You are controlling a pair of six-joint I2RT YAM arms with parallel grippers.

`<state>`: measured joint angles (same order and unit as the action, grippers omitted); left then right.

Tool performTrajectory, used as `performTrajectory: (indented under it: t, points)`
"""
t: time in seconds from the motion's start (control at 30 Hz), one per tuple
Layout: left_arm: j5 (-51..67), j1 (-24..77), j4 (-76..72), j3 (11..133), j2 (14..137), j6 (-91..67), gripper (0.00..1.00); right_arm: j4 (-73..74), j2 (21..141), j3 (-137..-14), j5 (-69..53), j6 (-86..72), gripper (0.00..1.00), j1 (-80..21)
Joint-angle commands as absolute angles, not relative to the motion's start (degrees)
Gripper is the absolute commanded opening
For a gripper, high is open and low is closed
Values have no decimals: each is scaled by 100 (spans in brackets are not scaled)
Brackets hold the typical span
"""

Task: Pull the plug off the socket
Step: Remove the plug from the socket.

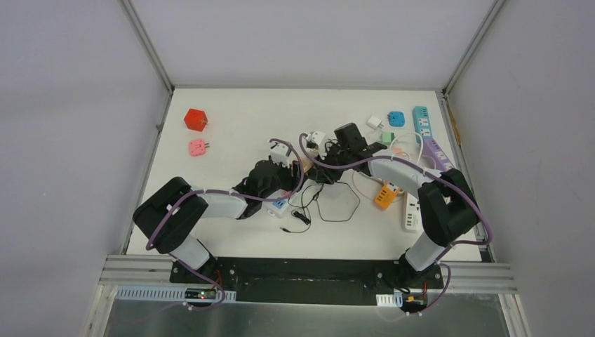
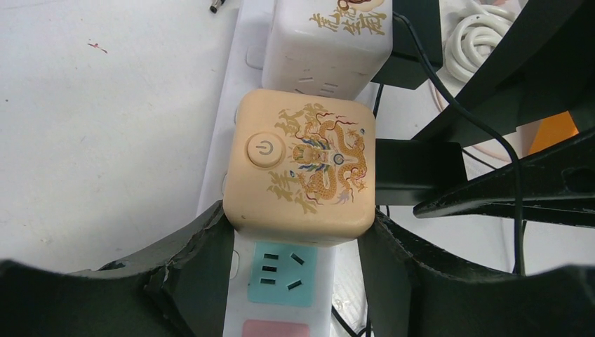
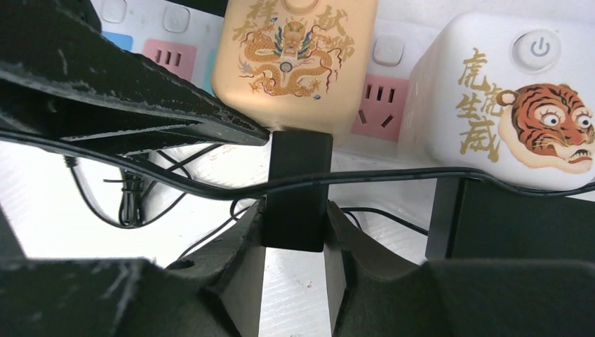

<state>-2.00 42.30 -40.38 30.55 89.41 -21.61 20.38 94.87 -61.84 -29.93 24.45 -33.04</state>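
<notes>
A beige cube socket (image 2: 303, 165) with a gold dragon print sits plugged into a white power strip (image 2: 281, 281). My left gripper (image 2: 295, 237) is shut on the cube's near corners, one finger on each side. A black plug (image 3: 298, 186) sticks out of the cube's side face (image 3: 295, 56). My right gripper (image 3: 295, 226) is shut on that plug's outer end, and a thin black cable crosses just in front of it. In the top view the two grippers, left (image 1: 276, 182) and right (image 1: 330, 156), meet at the table's middle.
A white tiger-print cube (image 3: 519, 98) sits on the same strip beside the beige one, with its own black plug (image 3: 491, 225). Red (image 1: 195, 119) and pink (image 1: 197, 147) cubes lie far left. An orange adapter (image 1: 385, 194), more power strips (image 1: 411, 213) and loose white cable (image 1: 333, 205) lie right.
</notes>
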Motion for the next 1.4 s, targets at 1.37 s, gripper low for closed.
performTrajectory:
  t: [1.37]
  points:
    - [-409, 4192, -3849, 2892, 9358, -2373, 0, 2149, 8978, -6181, -3329, 2295, 0, -2849]
